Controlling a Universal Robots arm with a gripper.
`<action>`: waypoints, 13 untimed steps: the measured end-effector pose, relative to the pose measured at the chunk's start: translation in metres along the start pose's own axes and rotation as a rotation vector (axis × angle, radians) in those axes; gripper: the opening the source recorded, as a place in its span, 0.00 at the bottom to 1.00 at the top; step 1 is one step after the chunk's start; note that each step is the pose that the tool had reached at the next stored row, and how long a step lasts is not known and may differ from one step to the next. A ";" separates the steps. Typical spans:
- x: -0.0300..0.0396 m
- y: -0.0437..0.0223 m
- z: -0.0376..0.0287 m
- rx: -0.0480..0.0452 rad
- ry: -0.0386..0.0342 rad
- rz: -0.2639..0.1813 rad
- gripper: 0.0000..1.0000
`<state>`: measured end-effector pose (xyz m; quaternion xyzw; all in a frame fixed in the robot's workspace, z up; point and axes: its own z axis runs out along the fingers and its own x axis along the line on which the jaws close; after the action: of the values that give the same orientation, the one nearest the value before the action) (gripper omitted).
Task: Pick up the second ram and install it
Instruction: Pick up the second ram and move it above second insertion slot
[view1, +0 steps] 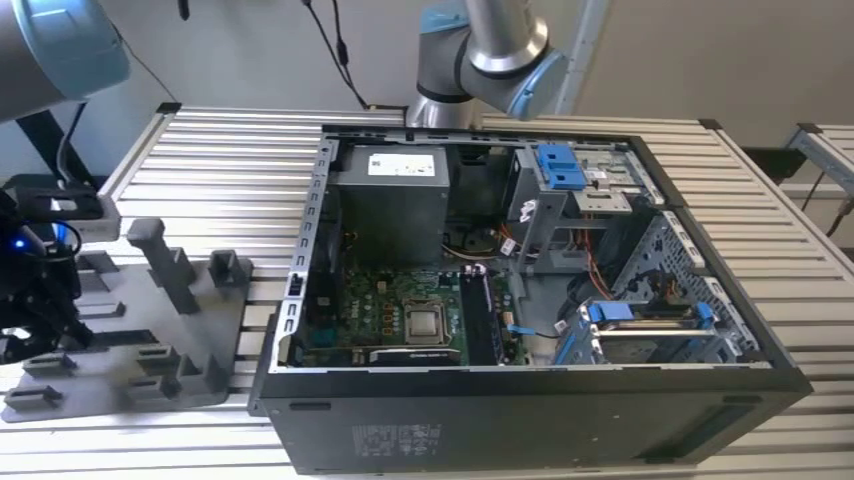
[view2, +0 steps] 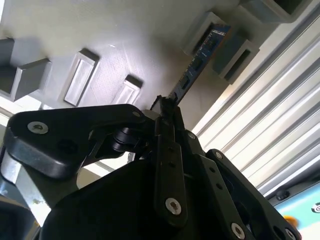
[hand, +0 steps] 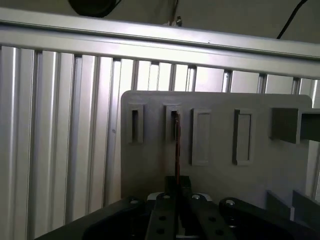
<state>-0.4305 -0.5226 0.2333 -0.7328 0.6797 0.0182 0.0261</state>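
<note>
The second ram (view2: 197, 62) is a thin dark strip held on edge above the grey tray (view2: 125, 35). My gripper (view2: 165, 107) is shut on its near end, with the black fingers (view2: 167, 137) pressed together around it. In the first wrist view the ram (hand: 177, 142) shows edge-on, running from over a tray (hand: 220, 175) slot down into my gripper (hand: 178, 182). In the exterior view my gripper (view1: 40, 320) hangs low over the tray (view1: 200, 320) at the exterior view's left. The open black computer case (view1: 534, 420) lies to the exterior view's right of the tray.
Grey posts (view1: 167, 255) rise from the tray beside my gripper. Inside the case lie the green motherboard (view1: 387, 310), a grey power supply (view1: 387, 195) and blue drive brackets (view1: 561, 165). Everything rests on a ribbed metal table (view1: 227, 150). A grey arm (view1: 481, 50) stands behind the case.
</note>
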 end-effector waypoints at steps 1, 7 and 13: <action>-0.0001 0.0000 -0.0016 0.0000 0.0000 0.000 0.14; -0.0007 -0.0002 -0.0112 -0.0001 0.0000 0.000 0.14; -0.0011 -0.0003 -0.0177 0.0001 0.0000 0.001 0.14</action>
<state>-0.4305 -0.5227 0.2510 -0.7325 0.6801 0.0182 0.0261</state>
